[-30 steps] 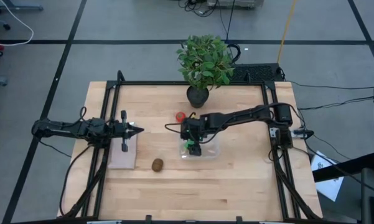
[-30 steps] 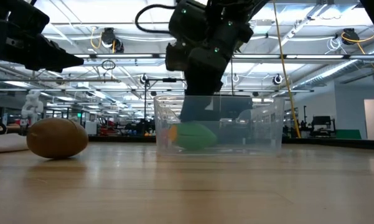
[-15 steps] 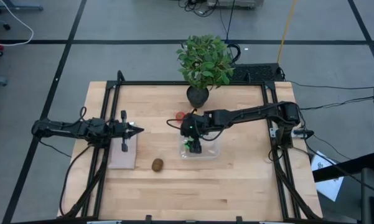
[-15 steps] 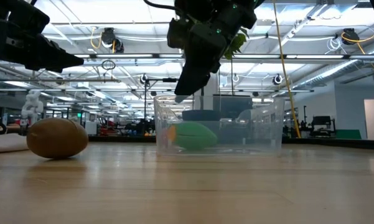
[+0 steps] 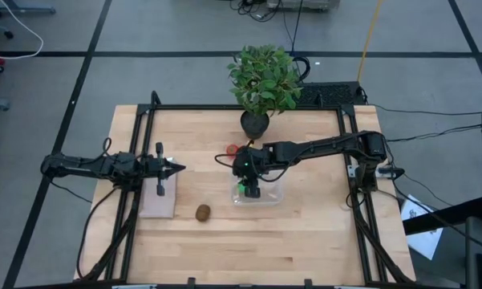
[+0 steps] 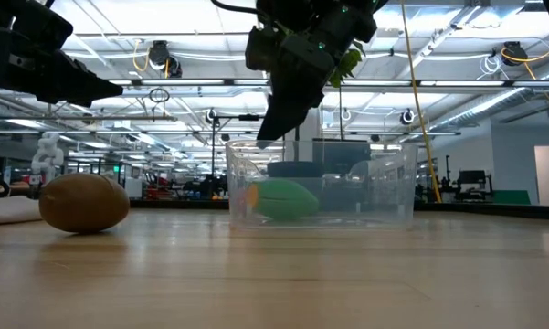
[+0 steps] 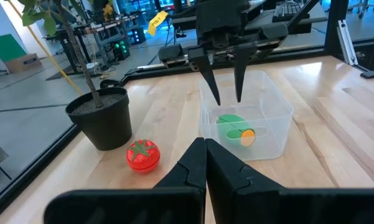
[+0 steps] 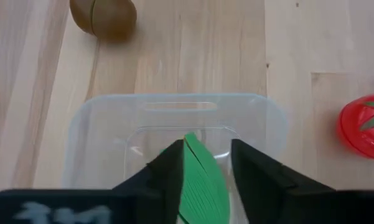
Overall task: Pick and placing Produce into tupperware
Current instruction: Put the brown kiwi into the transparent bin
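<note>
The clear tupperware (image 5: 269, 195) (image 6: 384, 187) (image 7: 271, 115) (image 8: 174, 106) stands mid-table. The green oblong piece of produce (image 6: 288, 199) (image 7: 229, 120) (image 8: 202, 183) lies on its floor. My right gripper (image 7: 227, 99) (image 8: 205, 145) hangs open just above the box, slanting down, with the green piece below its fingers and untouched. The brown kiwi (image 5: 203, 212) (image 6: 84, 203) (image 8: 104, 14) lies on the table near the front. The red tomato (image 5: 232, 148) (image 7: 142, 154) (image 8: 364, 127) sits beyond the box. My left gripper (image 5: 179, 168) (image 7: 205, 149) waits shut at the left.
A potted plant (image 5: 263, 80) (image 7: 102, 118) stands at the far edge, close to the tomato. A flat pale slab (image 5: 158, 201) lies under my left gripper. Black frame rails (image 5: 349, 160) run along both sides of the table. Bare wood lies in front of the box.
My right gripper has risen out of the tupperware, clear of its rim, and its fingers stand closer together than before. The green piece has stayed lying on the box's floor.
</note>
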